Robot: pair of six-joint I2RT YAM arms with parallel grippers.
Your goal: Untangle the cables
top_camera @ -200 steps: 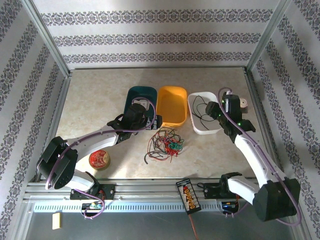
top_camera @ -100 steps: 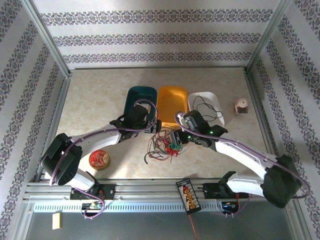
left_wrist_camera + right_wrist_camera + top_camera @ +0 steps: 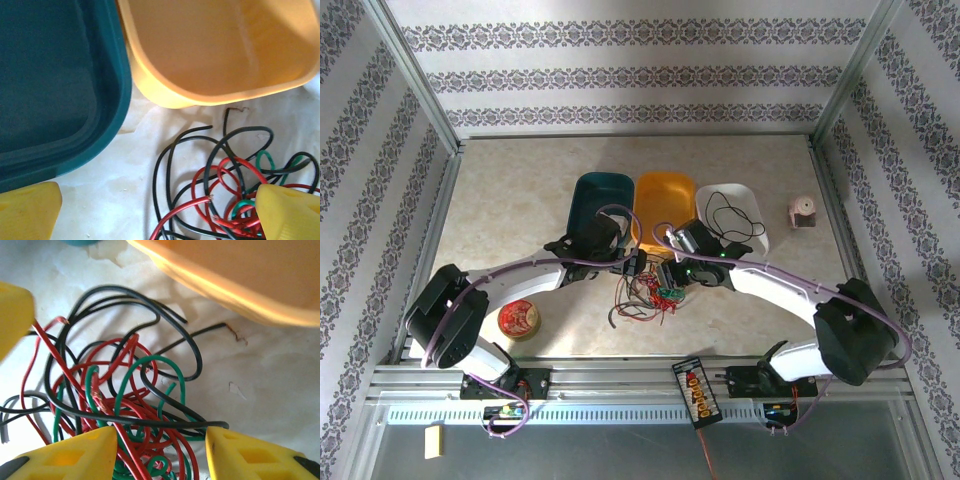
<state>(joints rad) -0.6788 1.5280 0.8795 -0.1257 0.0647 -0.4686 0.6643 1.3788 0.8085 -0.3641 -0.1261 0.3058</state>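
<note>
Marbled table [image 3: 510, 200]: teal bin [image 3: 605, 195], yellow bin [image 3: 665, 205], white bin [image 3: 732, 188], tangled cables [image 3: 645, 295], red tin [image 3: 518, 318].

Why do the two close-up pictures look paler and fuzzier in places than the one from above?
Top external view: even light, cables small, sharp. Left wrist view: table washed out nearly white, yellow fingers blurred, too near the lens. Right wrist view: cables crisp, rim of the orange bin soft with glare.
</note>
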